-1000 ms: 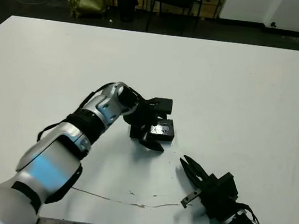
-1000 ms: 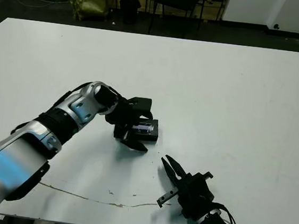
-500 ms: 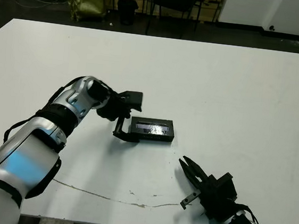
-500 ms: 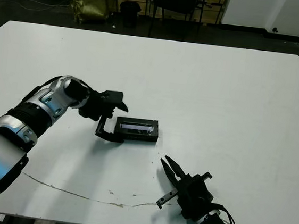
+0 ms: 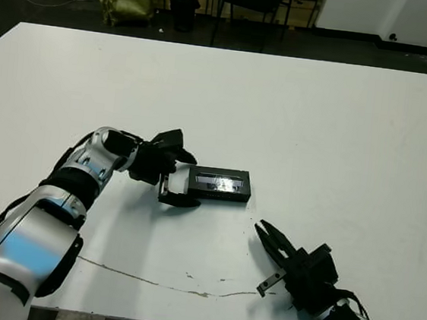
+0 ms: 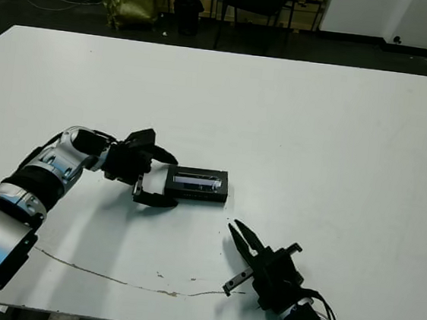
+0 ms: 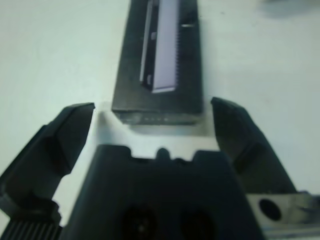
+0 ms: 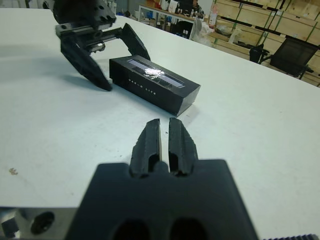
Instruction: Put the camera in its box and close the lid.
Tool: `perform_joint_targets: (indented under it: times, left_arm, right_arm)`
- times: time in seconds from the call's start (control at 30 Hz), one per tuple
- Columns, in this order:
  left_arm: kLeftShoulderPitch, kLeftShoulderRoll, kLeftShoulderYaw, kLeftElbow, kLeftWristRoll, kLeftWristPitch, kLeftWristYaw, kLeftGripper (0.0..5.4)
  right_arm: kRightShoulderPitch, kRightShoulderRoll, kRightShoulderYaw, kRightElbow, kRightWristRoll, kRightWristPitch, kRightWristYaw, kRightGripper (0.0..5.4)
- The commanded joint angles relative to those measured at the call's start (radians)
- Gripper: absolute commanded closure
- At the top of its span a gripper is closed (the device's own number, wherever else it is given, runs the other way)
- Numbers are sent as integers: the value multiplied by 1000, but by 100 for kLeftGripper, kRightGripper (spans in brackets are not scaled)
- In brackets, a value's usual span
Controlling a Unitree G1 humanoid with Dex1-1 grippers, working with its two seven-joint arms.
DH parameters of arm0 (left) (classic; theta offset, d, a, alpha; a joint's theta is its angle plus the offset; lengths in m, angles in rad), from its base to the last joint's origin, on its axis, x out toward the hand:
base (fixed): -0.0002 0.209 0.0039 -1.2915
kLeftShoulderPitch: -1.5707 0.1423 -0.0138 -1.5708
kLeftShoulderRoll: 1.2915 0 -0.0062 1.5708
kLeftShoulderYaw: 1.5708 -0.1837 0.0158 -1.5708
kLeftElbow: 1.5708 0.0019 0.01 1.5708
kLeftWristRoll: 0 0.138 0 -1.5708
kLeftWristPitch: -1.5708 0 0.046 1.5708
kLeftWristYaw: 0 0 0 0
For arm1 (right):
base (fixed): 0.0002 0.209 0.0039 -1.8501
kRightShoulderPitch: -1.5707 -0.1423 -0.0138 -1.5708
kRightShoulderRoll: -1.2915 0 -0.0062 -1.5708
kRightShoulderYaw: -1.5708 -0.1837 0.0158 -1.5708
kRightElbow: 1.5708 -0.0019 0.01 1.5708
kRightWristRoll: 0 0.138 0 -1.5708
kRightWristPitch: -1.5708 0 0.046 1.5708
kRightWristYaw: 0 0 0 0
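Left wrist view: the lid (image 7: 160,60) sits on its box on the desk (image 5: 339,127). Left gripper (image 7: 152,122) fingers spread wide around its end; right gripper (image 8: 160,142) fingers nearly together. Probably light, rigid, slippery; grip the long sides.

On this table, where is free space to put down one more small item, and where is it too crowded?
The far half of the table, beyond the closed box, is bare, and so is the right side past it. It is crowded at the box's left end, where the left gripper stands with open jaws, and near the front edge, where the right gripper rests shut.
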Motion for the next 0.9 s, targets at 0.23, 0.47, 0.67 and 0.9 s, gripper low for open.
perform_joint_targets:
  times: [0.23, 0.47, 0.67, 0.9]
  left_arm:
    - [296, 333, -1, -436, -58, 192, -273, 2]
    - [468, 393, 55, -455, -106, 168, -197, 2]
    - [571, 400, 233, -450, -214, 128, 5, 12]
    - [664, 256, 534, -911, -575, 579, 407, 164]
  right_arm:
    - [14, -19, -6, -7, -1, 61, 6, 540]
    - [13, -27, -7, -17, -23, 59, 0, 540]
    - [24, -26, -17, -31, 2, 89, 8, 540]
    - [21, -11, -3, -26, 7, 96, 3, 540]
